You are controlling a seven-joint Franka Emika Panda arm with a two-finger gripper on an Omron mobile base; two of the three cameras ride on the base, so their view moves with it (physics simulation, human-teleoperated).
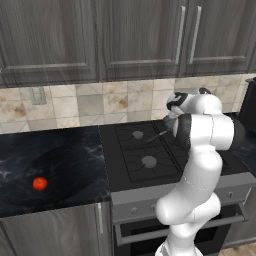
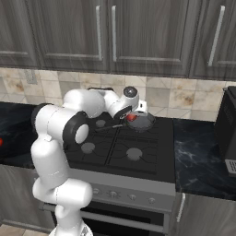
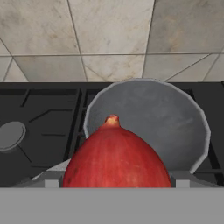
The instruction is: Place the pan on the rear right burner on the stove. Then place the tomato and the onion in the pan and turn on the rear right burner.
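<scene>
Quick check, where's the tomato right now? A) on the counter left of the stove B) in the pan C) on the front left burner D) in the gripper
A: the tomato lies on the dark counter left of the stove, while the gripper holds the onion by the pan.

Grey shallow pan (image 2: pixel 143 121) sits on the stove's (image 2: pixel 138 163) rear right burner, thin handle pointing left. Dull red onion (image 3: pixel 117 157), pointed tip up, hangs just above the pan's near rim. Glossy orange-red tomato (image 1: pixel 40 183) lies on the dark desk (image 1: pixel 60 160), well left of the stove.
</scene>
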